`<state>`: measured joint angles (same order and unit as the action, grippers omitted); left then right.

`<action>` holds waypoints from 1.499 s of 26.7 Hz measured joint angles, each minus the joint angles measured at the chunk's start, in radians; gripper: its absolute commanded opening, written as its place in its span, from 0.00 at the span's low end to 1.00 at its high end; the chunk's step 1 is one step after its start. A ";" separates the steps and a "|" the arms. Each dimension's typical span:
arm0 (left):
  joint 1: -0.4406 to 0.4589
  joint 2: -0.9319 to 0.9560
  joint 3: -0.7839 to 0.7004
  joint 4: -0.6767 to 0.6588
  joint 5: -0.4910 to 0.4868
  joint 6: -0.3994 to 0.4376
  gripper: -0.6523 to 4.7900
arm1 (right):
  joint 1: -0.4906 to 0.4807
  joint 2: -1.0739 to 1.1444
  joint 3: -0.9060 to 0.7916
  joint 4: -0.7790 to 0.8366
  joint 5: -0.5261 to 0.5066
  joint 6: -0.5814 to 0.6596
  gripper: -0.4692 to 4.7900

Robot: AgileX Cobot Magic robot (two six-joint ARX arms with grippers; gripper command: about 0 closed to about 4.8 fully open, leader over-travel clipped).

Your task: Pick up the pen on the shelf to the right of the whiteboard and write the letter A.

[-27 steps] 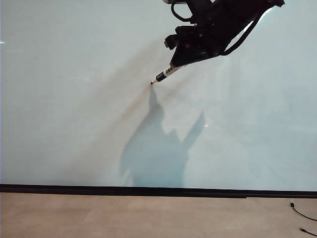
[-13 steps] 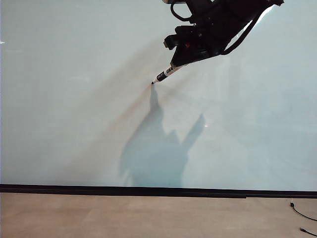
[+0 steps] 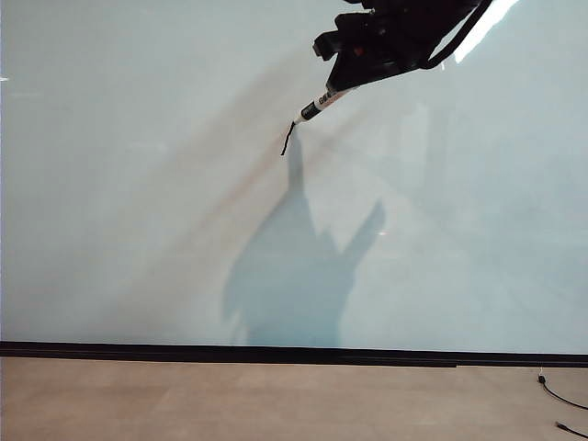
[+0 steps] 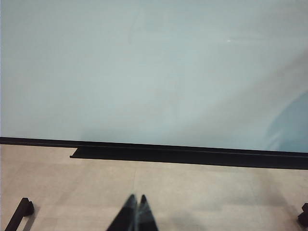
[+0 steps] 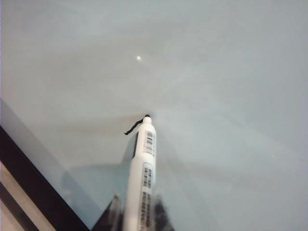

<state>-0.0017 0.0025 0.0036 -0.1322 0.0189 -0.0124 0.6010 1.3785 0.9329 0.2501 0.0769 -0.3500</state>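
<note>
While the right gripper (image 3: 342,84) reaches in from the upper right of the exterior view, its jaws pinch the pen (image 3: 317,103) by the white barrel, the dark-banded tip pressed against the whiteboard (image 3: 138,184). A short black stroke (image 3: 287,140), slightly crooked, runs down and to the left from the tip, the only ink visible of the letter A. The arm's shadow falls in a broad blue-grey patch on the board below the pen. In the right wrist view the pen (image 5: 143,173) stands out from between the dark fingers (image 5: 111,214), printed lettering along its barrel, its tip touching the glossy surface at the end of the stroke (image 5: 132,128). The left gripper (image 4: 135,214) hangs low in front of the board, well apart from the writing, its two fingertips pressed together and holding nothing, above the tan floor (image 4: 216,192). A black strip (image 3: 276,353) runs along the board's lower edge, and a thin cable (image 3: 560,397) lies on the floor at the far right.
</note>
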 measured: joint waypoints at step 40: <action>0.000 0.001 0.000 0.000 0.000 0.000 0.11 | 0.080 -0.244 -0.147 -0.084 0.100 -0.084 0.07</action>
<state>-0.0017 0.0032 0.0036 -0.1322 0.0189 -0.0124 0.6807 1.1347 0.7860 0.1661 0.1772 -0.4335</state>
